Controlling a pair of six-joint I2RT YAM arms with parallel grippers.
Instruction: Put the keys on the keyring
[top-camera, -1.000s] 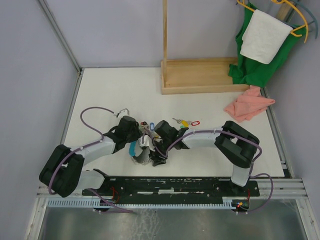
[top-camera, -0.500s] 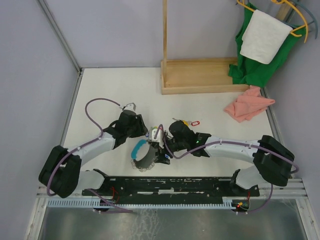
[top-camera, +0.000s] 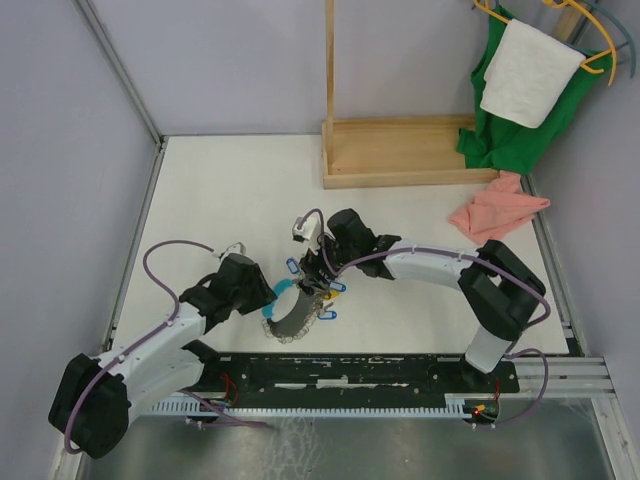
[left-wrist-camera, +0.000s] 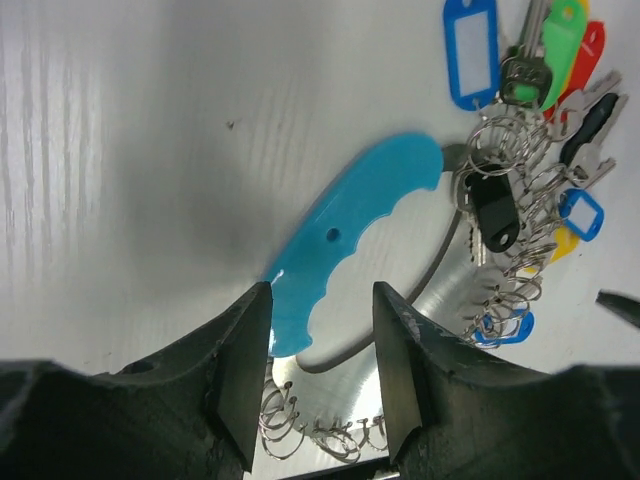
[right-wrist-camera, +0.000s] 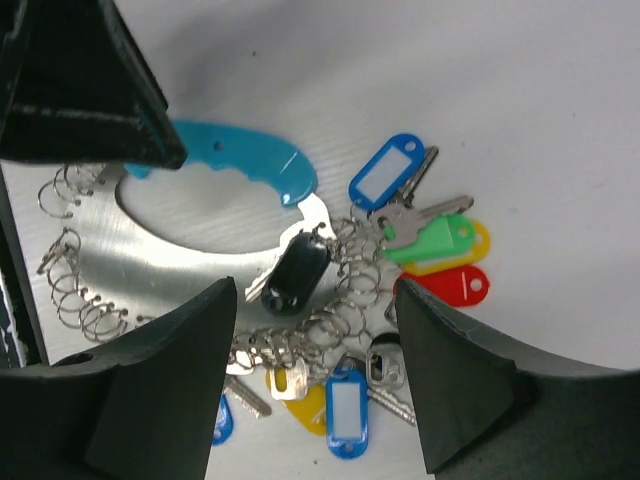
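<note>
The keyring lies flat on the table, with a light-blue handle (left-wrist-camera: 350, 230) and a grey metal band (right-wrist-camera: 150, 255) strung with small wire loops. From above, the keyring (top-camera: 290, 322) sits between the two arms. Keys with green, yellow and red tags (right-wrist-camera: 455, 287) lie fanned against the loops at the ring's end, beside a blue-tagged key (right-wrist-camera: 387, 172) and a black-tagged one (right-wrist-camera: 297, 275). I cannot tell if they are threaded on. My left gripper (left-wrist-camera: 320, 370) is open, its fingers astride the handle's lower end. My right gripper (right-wrist-camera: 320, 390) hovers open over the key cluster, holding nothing.
A wooden stand (top-camera: 400, 150) rises at the back of the table. A pink cloth (top-camera: 497, 208) lies at the right edge. A green cloth and a white towel (top-camera: 525, 80) hang at the back right corner. The left gripper's finger (right-wrist-camera: 90, 90) shows beside the ring.
The left arm has drawn back toward the near left. The right gripper has swung over the ring's far end and stands wider. The yellow- and red-tagged keys now lie by the ring.
</note>
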